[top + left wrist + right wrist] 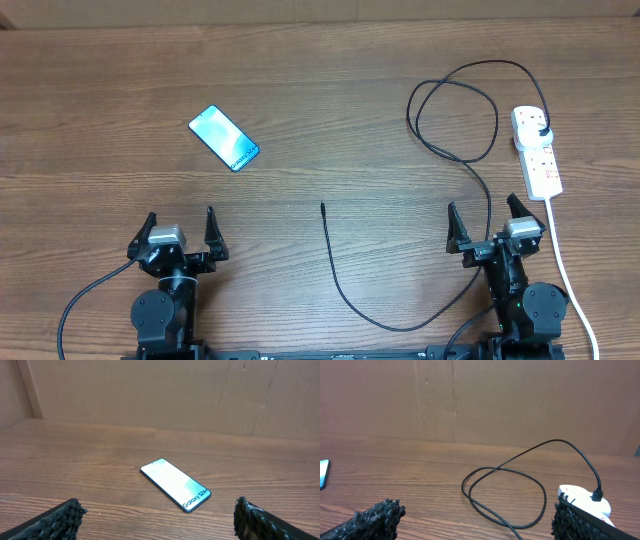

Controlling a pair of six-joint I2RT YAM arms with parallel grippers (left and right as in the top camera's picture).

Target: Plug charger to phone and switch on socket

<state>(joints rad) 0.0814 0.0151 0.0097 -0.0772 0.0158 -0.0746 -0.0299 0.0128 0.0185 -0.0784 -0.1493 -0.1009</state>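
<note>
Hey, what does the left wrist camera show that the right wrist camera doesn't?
Only the left wrist view shows the phone whole, lying flat with its screen lit and a line of text near one end. Only the right wrist view shows the charger lying in a loop, with its plug in the socket; the phone is just a sliver at its left edge. Both views show the wooden table, a brown back wall, and the camera's own jaws standing wide open and empty.

On the one desk [100, 80] lie one phone [224, 138], one charger [326, 235] and one socket [537, 152]. The charger is a single black cable with one loose tip, and one thick white cord [562, 255] leaves the socket. There are two pincers, the left pincer [180, 214] and the right pincer [482, 205].
</note>
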